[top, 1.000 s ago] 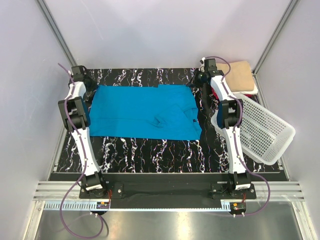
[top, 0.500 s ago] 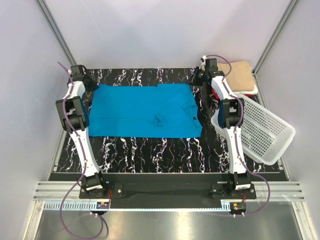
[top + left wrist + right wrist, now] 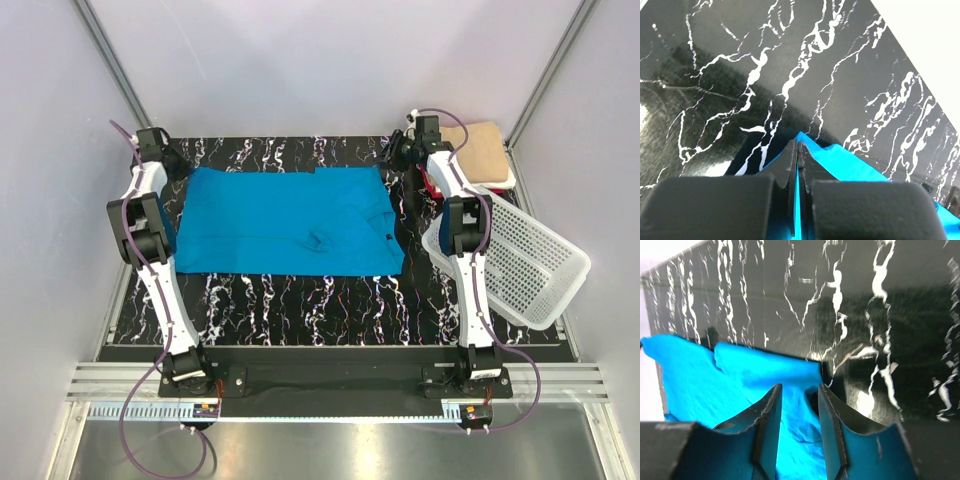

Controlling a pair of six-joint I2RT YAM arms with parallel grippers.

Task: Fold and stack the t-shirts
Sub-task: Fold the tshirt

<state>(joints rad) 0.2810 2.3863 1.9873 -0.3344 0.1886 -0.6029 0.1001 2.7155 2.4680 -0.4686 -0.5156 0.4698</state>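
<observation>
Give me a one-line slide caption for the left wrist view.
Left gripper pinched shut on an edge of the blue tee, over the black marbled table.

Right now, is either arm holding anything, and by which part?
The left fingers are shut on the blue shirt, pinching its far-left corner. The right fingers are open over the shirt's far-right corner, holding nothing.

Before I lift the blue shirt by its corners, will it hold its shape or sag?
Likely floppy: the blue shirt lies flat with soft wrinkles, so it should sag from any held corner. Probably light, as the left gripper pinches just a thin edge. The open right gripper holds nothing, so that side may drag on the table.
</observation>
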